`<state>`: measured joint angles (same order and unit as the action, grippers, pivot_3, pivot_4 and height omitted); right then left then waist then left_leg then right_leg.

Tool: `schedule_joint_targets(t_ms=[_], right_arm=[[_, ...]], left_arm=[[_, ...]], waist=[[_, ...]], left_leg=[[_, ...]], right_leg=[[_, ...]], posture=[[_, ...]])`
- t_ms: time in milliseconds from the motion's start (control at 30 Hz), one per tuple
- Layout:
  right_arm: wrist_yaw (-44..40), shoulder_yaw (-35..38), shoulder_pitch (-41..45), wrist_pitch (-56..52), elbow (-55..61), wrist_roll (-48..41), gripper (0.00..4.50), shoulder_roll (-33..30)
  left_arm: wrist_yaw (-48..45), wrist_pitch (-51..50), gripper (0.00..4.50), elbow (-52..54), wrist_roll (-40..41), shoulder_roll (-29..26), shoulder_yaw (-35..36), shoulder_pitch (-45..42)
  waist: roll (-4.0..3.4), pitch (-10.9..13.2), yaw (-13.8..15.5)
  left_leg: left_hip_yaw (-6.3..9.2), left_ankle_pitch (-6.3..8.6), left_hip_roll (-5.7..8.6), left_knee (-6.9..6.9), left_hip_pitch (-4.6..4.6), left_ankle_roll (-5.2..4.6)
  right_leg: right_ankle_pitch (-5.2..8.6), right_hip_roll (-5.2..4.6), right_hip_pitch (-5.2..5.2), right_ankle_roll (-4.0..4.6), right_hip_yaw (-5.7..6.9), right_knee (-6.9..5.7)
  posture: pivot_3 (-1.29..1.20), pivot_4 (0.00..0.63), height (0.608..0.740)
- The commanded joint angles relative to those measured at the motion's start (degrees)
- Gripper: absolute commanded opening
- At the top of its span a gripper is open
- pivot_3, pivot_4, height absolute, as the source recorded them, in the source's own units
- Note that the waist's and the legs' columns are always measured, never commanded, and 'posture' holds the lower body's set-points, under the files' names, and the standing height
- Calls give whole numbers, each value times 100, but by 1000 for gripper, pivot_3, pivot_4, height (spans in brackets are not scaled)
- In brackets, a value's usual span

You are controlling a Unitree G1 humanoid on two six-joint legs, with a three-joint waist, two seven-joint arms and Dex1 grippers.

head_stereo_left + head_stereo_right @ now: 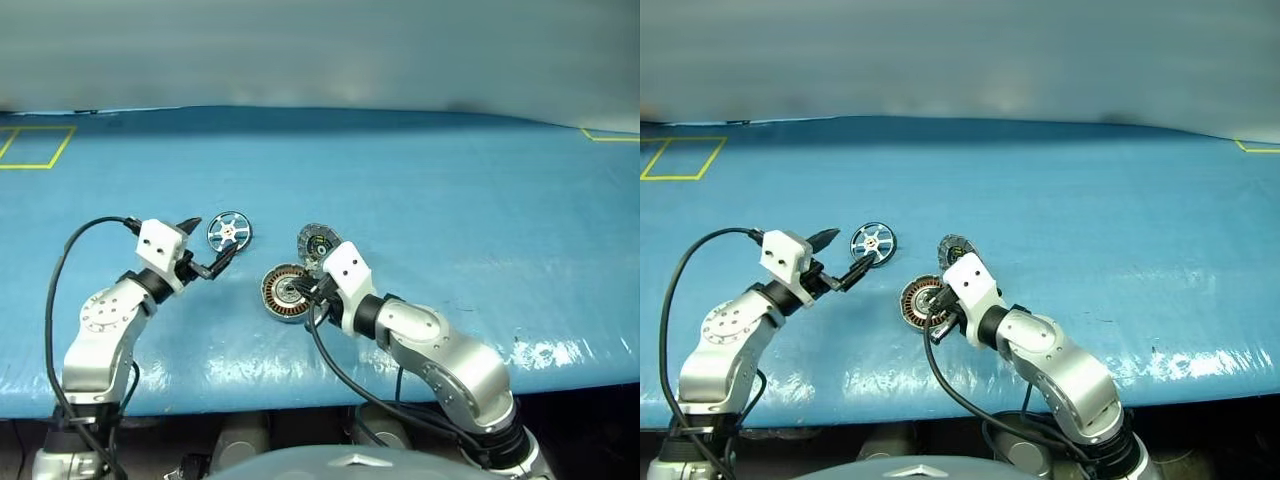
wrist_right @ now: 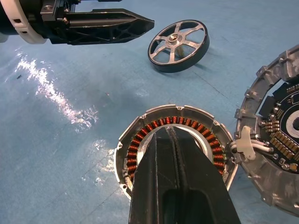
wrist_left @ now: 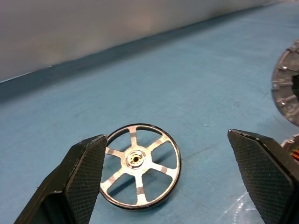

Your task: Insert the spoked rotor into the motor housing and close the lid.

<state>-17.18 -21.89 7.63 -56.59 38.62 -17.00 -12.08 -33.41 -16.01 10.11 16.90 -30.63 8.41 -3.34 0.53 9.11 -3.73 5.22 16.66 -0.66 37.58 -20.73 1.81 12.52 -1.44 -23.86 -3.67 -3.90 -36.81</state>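
Right then, my left pincer [image 1: 207,247] stood wide open, though not quite as wide as it goes, and held nothing. Its two black fingers [image 3: 84,172] framed the rotor [image 3: 139,165], which lay flat on the blue table [image 1: 450,200] just ahead of the tips. One finger's edge overlapped the rim in the left wrist view; I could not tell whether it touched. No pad pressed on the wheel. Six spokes, pale hub, thin dark rim, all plain to see between my fingers.

Over on the other side, my right pincer [image 2: 174,135] was shut tight, fingers pressed together, nothing between them. Its closed tip pointed down over the housing [image 2: 175,140], over the silver middle inside the copper ring. Whether the tip rested on the metal or hung just above it, I could not tell.

And the lid [image 2: 275,140] stood open just beside the housing, on the side away from my left pincer, its inner face up with the dark centre and the radial marks showing. It met the housing's edge at a pale hinge piece [image 2: 246,143] with thin wires.

From my right pincer, the rotor sat ahead and off toward the left arm, apart from the housing, with bare blue table between them. My left fingers reached in beside it, to the left of the wheel in that wrist view.
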Motion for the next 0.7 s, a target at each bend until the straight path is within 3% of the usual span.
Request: schedule_joint_targets(t_ms=[33,233,333,500,700], right_arm=[[78,-44,-35,215,84,-13,22,127],[136,-93,-119,317,15,19,22,174],[138,-105,-130,347,-7,39,0,187],[144,-109,-137,395,-32,54,0,194],[158,-98,-133,430,-60,77,0,182]], left_arm=[[-314,-126,4500,-306,56,-271,74,-188],[-936,-159,4500,-929,-49,-647,-140,-536],[-1100,-113,3932,-1188,-120,-725,-218,-768],[-1392,34,2288,-1620,-328,-847,-459,-1171],[-1582,380,2288,-2263,-648,-852,-740,-1671]], waist=[[0,0,-2],[2,2,9],[3,2,23],[3,3,22],[3,3,24]], left_leg=[[0,0,0,0,0,0],[2,0,1,-3,-4,0],[4,0,1,-2,-6,1],[4,0,1,-3,-6,1],[5,-1,2,-3,-8,2]], right_leg=[[0,0,0,0,0,0],[5,-1,-2,-1,2,1],[6,-2,-3,-1,2,1],[6,-1,-5,-1,2,0],[2,-1,-5,5,3,0]], posture=[[0,150,740],[0,150,740],[0,150,740],[0,150,740],[0,150,740]])
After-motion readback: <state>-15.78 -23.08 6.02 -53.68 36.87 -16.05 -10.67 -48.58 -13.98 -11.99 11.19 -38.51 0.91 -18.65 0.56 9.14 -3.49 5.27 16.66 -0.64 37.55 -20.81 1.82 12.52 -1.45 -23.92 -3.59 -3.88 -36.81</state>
